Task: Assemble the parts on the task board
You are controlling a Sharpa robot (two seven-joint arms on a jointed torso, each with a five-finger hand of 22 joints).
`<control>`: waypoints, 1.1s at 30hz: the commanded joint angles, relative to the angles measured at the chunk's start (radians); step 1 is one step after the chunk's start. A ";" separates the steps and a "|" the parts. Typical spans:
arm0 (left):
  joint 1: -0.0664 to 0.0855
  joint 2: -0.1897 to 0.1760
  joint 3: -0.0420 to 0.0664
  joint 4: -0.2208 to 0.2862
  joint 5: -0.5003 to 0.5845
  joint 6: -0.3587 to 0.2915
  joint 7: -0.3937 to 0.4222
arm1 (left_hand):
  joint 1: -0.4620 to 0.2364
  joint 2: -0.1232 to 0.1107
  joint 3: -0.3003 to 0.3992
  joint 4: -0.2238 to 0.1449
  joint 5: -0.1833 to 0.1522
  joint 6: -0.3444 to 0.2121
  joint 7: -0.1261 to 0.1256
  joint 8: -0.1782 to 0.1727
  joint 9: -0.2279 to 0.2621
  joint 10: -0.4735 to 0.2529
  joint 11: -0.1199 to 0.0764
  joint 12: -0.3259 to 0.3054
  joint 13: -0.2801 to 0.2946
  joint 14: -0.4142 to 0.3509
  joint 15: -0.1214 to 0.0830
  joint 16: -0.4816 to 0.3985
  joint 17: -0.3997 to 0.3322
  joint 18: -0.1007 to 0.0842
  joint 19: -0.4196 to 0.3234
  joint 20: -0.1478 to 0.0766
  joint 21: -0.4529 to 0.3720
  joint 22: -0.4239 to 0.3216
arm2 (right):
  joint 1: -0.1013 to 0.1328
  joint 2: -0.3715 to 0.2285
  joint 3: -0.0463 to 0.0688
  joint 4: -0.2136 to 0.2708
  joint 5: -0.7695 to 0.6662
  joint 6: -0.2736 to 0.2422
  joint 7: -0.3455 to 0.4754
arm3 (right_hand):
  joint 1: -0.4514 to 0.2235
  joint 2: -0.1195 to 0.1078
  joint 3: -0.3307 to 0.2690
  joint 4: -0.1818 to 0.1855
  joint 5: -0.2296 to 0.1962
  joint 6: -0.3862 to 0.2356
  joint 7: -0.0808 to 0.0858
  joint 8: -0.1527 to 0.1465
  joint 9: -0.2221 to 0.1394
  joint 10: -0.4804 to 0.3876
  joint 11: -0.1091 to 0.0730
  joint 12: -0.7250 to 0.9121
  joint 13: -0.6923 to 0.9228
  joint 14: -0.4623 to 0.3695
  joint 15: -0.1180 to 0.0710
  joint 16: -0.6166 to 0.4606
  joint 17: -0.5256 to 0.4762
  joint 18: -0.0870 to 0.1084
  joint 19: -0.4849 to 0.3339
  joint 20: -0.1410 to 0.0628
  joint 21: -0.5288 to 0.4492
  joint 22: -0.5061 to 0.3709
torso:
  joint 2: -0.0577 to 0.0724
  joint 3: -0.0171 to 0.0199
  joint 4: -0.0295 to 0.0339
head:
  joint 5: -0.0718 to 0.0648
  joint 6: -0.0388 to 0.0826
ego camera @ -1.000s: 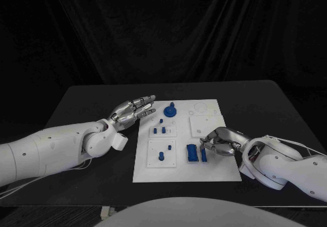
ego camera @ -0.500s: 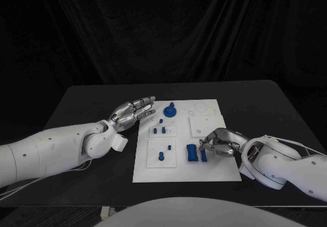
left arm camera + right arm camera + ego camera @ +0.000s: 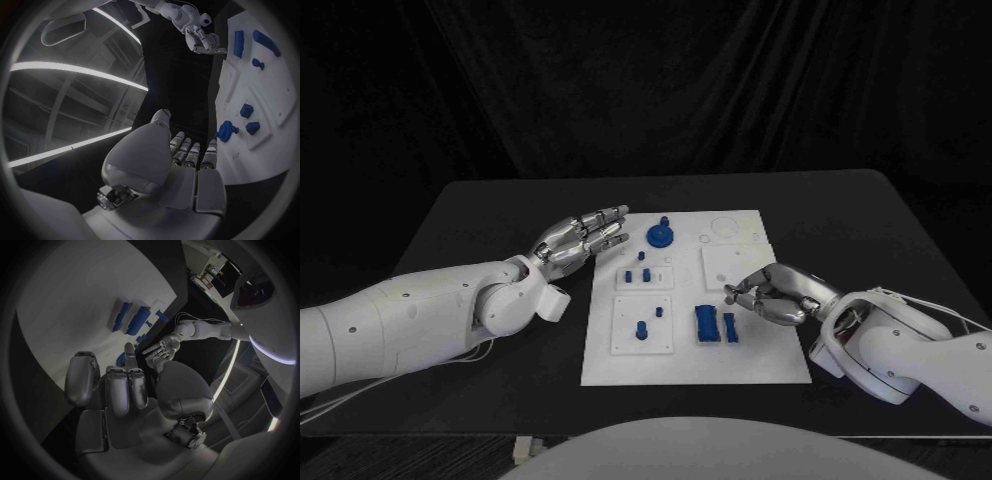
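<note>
Step in hand: withdrawing from the blocks. Right hand (image 3: 776, 297), fingers curled and empty, hovers beside two blue rectangular blocks (image 3: 715, 323) on the white task board (image 3: 747, 365). Left hand (image 3: 583, 236) is spread wide. Next: move the right hand clear.

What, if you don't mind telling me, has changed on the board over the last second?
The right robot hand has lifted slightly up and away from the two upright blue blocks, its fingers still curled and holding nothing; whether it gripped anything before is unclear. The left robot hand stays open beside the task board, and the blue parts lie where they were.
</note>
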 commanded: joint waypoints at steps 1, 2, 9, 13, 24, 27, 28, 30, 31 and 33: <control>-0.002 0.001 0.001 0.000 0.007 -0.003 0.029 | 0.011 -0.002 -0.001 -0.007 0.006 0.007 0.015 0.005 0.001 -0.002 0.008 0.003 0.001 0.000 0.001 -0.003 -0.002 0.011 -0.001 0.005 0.005 0.000 | -0.002 -0.013 0.001 0.011 0.040 -0.106 0.093 | -0.009 -0.004 -0.011 0.000 -0.010 0.006 -0.002 0.002 -0.001 0.102 -0.007 0.003 0.263 0.104 -0.005 0.003 0.263 -0.012 0.019 -0.005 0.007 0.181 | 0.000 -0.0001 -0.0004 | -0.001 0.000; -0.002 0.001 0.001 0.000 0.007 -0.005 0.032 | 0.011 -0.002 -0.001 -0.007 0.006 0.007 0.015 0.005 0.001 -0.002 0.008 0.003 0.001 0.000 0.001 -0.003 -0.002 0.011 -0.001 0.005 0.005 0.000 | -0.002 -0.019 0.001 0.014 0.042 -0.115 0.100 | -0.010 -0.001 -0.018 0.000 -0.025 0.010 -0.001 0.002 -0.002 0.102 -0.006 0.003 0.263 0.104 -0.005 0.003 0.263 -0.012 0.019 -0.005 0.008 0.181 | 0.000 -0.0002 -0.0006 | -0.001 0.000; -0.002 -0.001 0.001 0.006 -0.006 -0.019 0.073 | -0.001 0.001 -0.003 0.002 0.002 0.018 0.012 0.011 0.002 0.003 0.007 0.019 0.003 0.002 0.000 -0.001 0.000 0.013 0.002 -0.003 0.007 0.003 | -0.002 -0.040 0.001 0.020 0.086 -0.176 0.173 | -0.032 0.016 -0.100 -0.001 -0.133 0.050 0.019 0.010 -0.001 0.076 0.017 -0.018 0.224 0.053 0.015 -0.086 0.092 0.024 -0.052 0.010 -0.185 0.126 | -0.001 -0.0001 -0.0016 | 0.002 0.000; -0.002 -0.013 0.001 0.025 -0.029 -0.039 0.116 | -0.049 0.000 -0.025 0.059 -0.041 0.038 0.013 0.021 0.003 0.015 0.010 0.039 0.005 0.005 0.004 0.003 0.001 0.012 0.004 -0.006 0.010 0.005 | 0.007 -0.055 0.001 0.022 0.214 -0.224 0.287 | -0.004 0.031 -0.169 -0.001 -0.154 0.075 0.020 0.006 -0.004 -0.087 0.025 -0.218 -0.054 -0.047 0.022 -0.382 -0.286 0.084 -0.165 0.021 -0.592 -0.032 | -0.001 0.0000 -0.0016 | 0.007 0.000; 0.010 -0.078 0.002 0.111 -0.043 -0.129 0.202 | -0.179 0.022 -0.105 0.063 -0.242 0.168 -0.008 0.031 0.009 0.073 -0.022 0.018 0.005 0.003 -0.021 0.001 0.000 0.011 -0.010 -0.007 0.001 -0.013 | 0.137 -0.066 0.001 -0.001 0.689 -0.144 0.574 | 0.052 0.071 -0.327 -0.008 -0.211 -0.005 0.065 -0.048 -0.020 -0.757 0.206 -1.013 -0.774 -0.557 0.227 -1.297 -0.915 0.050 -0.557 0.179 -1.192 -0.484 | -0.001 -0.0001 -0.0005 | 0.024 0.000; 0.023 -0.088 0.002 0.126 -0.043 -0.155 0.220 | -0.187 0.021 -0.111 0.062 -0.250 0.169 -0.008 0.024 0.008 0.074 -0.025 0.007 0.004 0.000 -0.028 -0.003 -0.002 0.011 -0.012 -0.014 -0.001 -0.016 | 0.168 -0.052 0.001 -0.019 0.819 -0.076 0.642 | 0.063 0.074 -0.372 -0.001 -0.239 -0.068 0.046 -0.072 -0.020 -0.903 0.282 -1.131 -0.903 -0.767 0.319 -1.415 -1.023 0.015 -0.857 0.234 -1.191 -0.654 | -0.002 0.0004 -0.0011 | 0.020 0.000; 0.025 -0.089 0.002 0.128 -0.044 -0.161 0.230 | -0.190 0.018 -0.114 0.063 -0.256 0.171 -0.010 0.022 0.008 0.076 -0.026 0.006 0.004 0.000 -0.031 -0.003 -0.002 0.011 -0.013 -0.018 -0.002 -0.017 | 0.173 -0.047 0.001 -0.025 0.846 -0.062 0.656 | 0.061 0.075 -0.382 0.000 -0.248 -0.088 0.028 -0.080 -0.021 -0.950 0.262 -1.155 -0.926 -0.821 0.328 -1.441 -1.044 0.003 -0.988 0.248 -1.196 -0.757 | -0.002 0.0006 -0.0011 | 0.019 0.000; 0.029 -0.086 0.002 0.130 -0.044 -0.172 0.254 | -0.201 0.010 -0.123 0.063 -0.284 0.179 -0.013 0.020 0.009 0.082 -0.030 0.008 0.005 0.001 -0.033 -0.002 -0.001 0.011 -0.014 -0.022 -0.002 -0.018 | 0.181 -0.033 0.001 -0.040 0.890 -0.034 0.681 | 0.063 0.081 -0.411 0.000 -0.253 -0.133 -0.003 -0.095 -0.021 -1.030 0.238 -1.183 -0.979 -0.977 0.297 -1.484 -1.112 -0.019 -1.273 0.273 -1.217 -1.041 | -0.004 0.0022 -0.0012 | 0.016 0.000; 0.030 -0.084 0.002 0.130 -0.044 -0.176 0.263 | -0.214 -0.003 -0.136 0.062 -0.344 0.192 -0.023 0.021 0.010 0.092 -0.043 0.016 0.007 0.003 -0.034 0.000 0.000 0.011 -0.014 -0.025 -0.002 -0.018 | 0.183 -0.027 0.001 -0.046 0.904 -0.021 0.688 | 0.098 0.071 -0.421 -0.003 -0.260 -0.159 -0.016 -0.102 -0.021 -1.057 0.227 -1.184 -1.001 -1.026 0.306 -1.486 -1.134 -0.018 -1.322 0.273 -1.220 -1.094 | -0.004 0.0024 -0.0013 | 0.015 0.000; 0.032 -0.076 0.002 0.129 -0.044 -0.180 0.278 | -0.241 -0.048 -0.154 0.060 -0.454 0.210 -0.060 0.014 0.010 0.119 -0.083 0.019 0.008 0.007 -0.028 0.003 0.001 0.010 -0.013 -0.028 -0.002 -0.017 | 0.183 -0.014 0.001 -0.062 0.929 0.008 0.702 | 0.109 0.068 -0.435 -0.002 -0.287 -0.189 -0.025 -0.112 -0.023 -1.098 0.222 -1.192 -1.022 -1.101 0.318 -1.499 -1.163 -0.019 -1.386 0.270 -1.229 -1.177 | -0.004 0.0025 -0.0011 | 0.013 0.000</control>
